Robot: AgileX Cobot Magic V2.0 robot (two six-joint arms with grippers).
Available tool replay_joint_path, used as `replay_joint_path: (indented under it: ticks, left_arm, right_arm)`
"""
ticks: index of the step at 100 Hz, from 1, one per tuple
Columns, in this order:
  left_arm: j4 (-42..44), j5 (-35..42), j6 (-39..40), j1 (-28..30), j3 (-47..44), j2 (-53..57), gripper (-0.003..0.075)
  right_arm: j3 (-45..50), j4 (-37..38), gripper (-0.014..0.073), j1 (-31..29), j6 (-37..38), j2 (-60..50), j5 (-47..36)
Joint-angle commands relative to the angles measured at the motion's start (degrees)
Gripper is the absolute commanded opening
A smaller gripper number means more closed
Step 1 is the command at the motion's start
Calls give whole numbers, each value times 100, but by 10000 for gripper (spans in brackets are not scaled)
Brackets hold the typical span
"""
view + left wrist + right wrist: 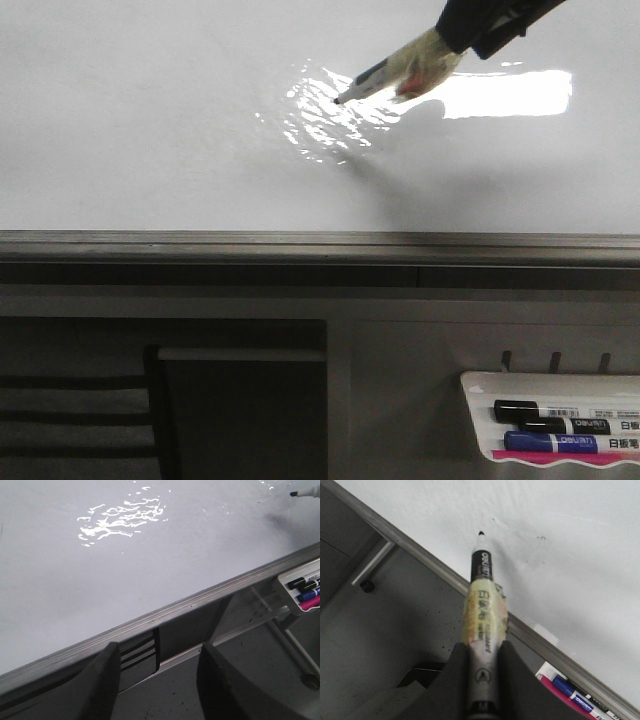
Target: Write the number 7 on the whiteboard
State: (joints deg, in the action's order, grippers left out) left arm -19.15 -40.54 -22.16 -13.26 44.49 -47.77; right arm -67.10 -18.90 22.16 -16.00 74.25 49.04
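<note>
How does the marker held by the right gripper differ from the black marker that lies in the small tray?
The held marker is uncapped, its tip bare and pointed at the whiteboard; the tray marker wears its cap. The held marker is wrapped in yellowish tape and clamped in the right gripper; the tray marker has no tape and lies flat in the tray, untouched. Both have black and white barrels with similar printed labels.
</note>
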Motion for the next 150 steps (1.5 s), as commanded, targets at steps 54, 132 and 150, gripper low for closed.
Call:
replay_joint_path:
  ticks: [54, 132, 150]
  left_arm:
    - [-141, 437, 45, 5, 149, 20, 333]
    - [-225, 181, -545, 5, 241, 9, 333]
    - [-1478, -549, -2636, -341, 578, -256, 333]
  right_arm:
    - [-340, 1109, -71, -308, 720, 212, -12]
    - [-432, 823, -71, 239, 387, 380, 652]
    - [-671, -371, -71, 293, -2399, -134, 1816]
